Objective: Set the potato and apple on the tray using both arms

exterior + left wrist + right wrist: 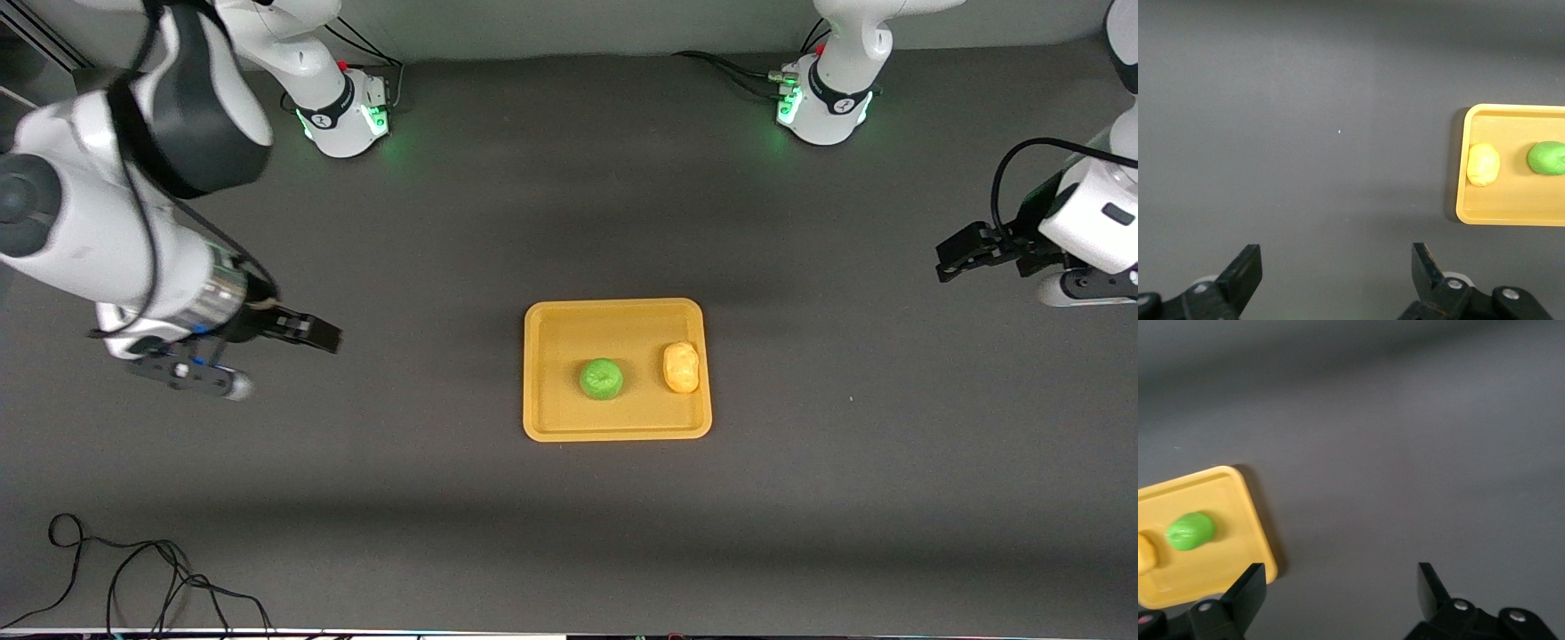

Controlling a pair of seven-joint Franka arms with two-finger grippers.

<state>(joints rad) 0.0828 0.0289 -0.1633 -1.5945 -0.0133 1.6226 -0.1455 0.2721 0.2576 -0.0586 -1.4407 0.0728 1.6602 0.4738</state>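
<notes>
The right end effector [324, 334] hangs over bare worktop [427, 498] toward the right arm's end, well apart from the tray [617, 317]. Its fingers [1248, 592] are spread wide with nothing between them, as the right wrist view shows, and that same view takes in a corner of the tray with the apple [1190, 531] on it.

The tray lies flat near the middle of the worktop. The apple [601, 379] sits on it, roughly central, dimple up. Beside it, toward the left arm's end, the potato [681, 367] rests on the tray close against the rim, apart from the apple. Both lie inside the raised edge.

The left end effector [944, 264] is over bare worktop toward the left arm's end, also well apart from the tray. Its fingers [1245, 273] stand spread, gripping nothing. The left wrist view shows the tray's end with the potato [1483, 164] nearest the rim and the apple [1547, 157] next to it.
</notes>
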